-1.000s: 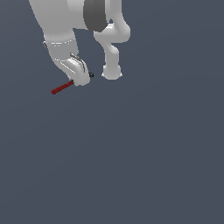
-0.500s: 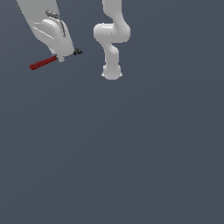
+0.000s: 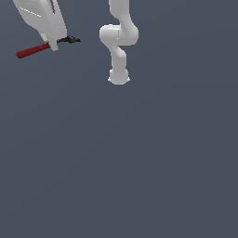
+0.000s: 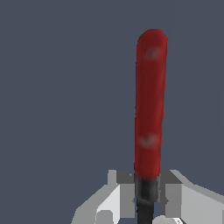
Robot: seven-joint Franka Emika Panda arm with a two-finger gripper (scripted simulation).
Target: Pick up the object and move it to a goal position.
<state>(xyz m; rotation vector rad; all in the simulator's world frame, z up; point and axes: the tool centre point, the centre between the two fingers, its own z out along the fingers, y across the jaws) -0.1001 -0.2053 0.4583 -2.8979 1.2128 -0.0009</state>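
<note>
The object [image 3: 32,50] is a thin stick-like tool with a dark red handle and a short black head [image 3: 69,40]. It hangs in the air near the exterior view's upper left corner, lying roughly level. My white gripper [image 3: 52,45] is shut on it where the red handle meets the black part. In the wrist view the red handle [image 4: 149,105] runs straight away from the gripper [image 4: 146,192], and a grey finger [image 4: 173,192] presses on either side of the black neck.
The arm's white base [image 3: 118,76] stands on the flat grey floor [image 3: 139,162] to the right of the held tool in the exterior view. Its lower links [image 3: 118,37] rise above it. Nothing else shows.
The gripper has carried the tool upward and toward the exterior view's left over the last second, from beside the base to near the upper left corner. The grip has held throughout.
</note>
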